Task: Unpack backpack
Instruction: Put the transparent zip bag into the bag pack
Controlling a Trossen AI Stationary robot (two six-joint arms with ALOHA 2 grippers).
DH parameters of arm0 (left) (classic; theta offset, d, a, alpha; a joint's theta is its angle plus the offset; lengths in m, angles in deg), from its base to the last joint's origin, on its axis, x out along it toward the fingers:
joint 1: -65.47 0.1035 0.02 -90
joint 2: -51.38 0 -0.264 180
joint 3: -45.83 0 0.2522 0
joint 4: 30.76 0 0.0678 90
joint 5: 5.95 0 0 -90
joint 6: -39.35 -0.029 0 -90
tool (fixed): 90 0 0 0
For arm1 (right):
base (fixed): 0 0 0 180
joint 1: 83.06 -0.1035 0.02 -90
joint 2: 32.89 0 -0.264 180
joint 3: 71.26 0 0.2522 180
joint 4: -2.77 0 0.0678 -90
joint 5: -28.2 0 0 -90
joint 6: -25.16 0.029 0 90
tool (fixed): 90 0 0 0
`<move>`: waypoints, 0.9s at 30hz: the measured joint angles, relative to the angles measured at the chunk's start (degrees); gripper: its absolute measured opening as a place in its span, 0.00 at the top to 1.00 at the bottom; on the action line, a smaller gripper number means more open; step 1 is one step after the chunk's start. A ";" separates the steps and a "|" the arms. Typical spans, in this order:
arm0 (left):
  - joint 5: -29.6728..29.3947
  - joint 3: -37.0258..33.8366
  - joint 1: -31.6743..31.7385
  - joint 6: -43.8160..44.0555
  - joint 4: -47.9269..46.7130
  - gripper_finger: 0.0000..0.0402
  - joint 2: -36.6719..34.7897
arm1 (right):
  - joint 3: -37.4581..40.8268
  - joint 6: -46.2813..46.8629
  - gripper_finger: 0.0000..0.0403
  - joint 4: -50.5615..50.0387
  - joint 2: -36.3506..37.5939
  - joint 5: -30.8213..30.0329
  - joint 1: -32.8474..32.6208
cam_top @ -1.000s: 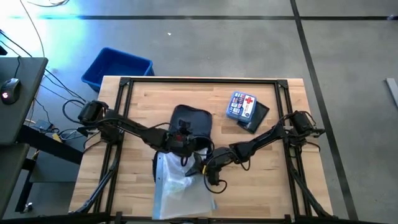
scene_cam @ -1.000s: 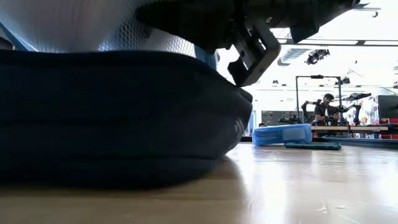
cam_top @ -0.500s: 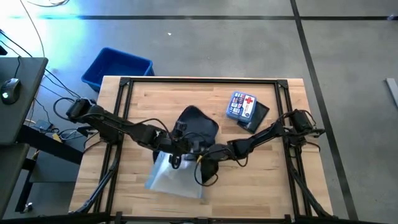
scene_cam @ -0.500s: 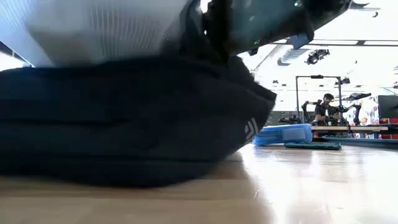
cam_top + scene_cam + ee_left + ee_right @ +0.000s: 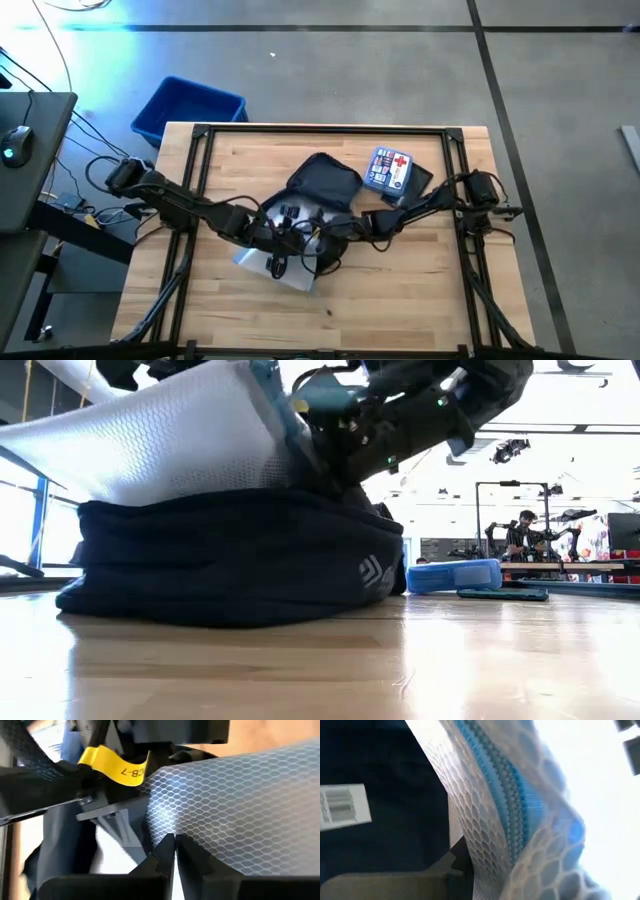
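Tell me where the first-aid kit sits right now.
In the high view the first-aid kit lies on the table's far right part, on a dark flat item, just right of the backpack and clear of both arms.

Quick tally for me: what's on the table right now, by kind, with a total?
Backpack: 1
White mesh pouch, held above the table by the left gripper and right gripper: 1
First-aid kit: 1
Flat dark item under the kit: 1
Total: 4

Arms: I see two dark jointed arms, black cables looping alongside.
Marking: yellow tag (image 5: 119,766) printed "CB-7".
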 joint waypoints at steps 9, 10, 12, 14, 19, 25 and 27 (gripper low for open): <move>-1.71 6.92 -9.20 17.94 -19.06 1.00 -6.50 | 0.00 11.75 0.80 -0.89 0.00 1.10 0.63; -2.28 7.38 -11.10 20.36 -19.49 1.00 -7.08 | 0.00 12.86 0.80 -0.95 0.00 1.18 0.87; -2.82 7.61 -14.92 24.46 -18.55 1.00 -7.91 | 0.00 15.37 0.80 -1.06 0.00 2.22 1.60; -5.07 7.30 -18.94 29.26 -17.34 1.00 -7.29 | 0.00 18.11 0.80 -0.93 0.02 4.34 2.70; -7.36 3.35 -24.60 35.77 -6.59 1.00 -1.14 | -0.02 23.17 0.80 -0.50 0.11 8.73 5.12; -13.98 1.53 -23.82 37.27 0.32 0.99 8.93 | -0.02 23.86 0.80 -0.59 0.11 9.09 5.47; -14.20 1.57 -22.36 39.47 -0.89 0.97 11.14 | -0.02 23.99 0.80 -0.63 0.11 9.07 5.16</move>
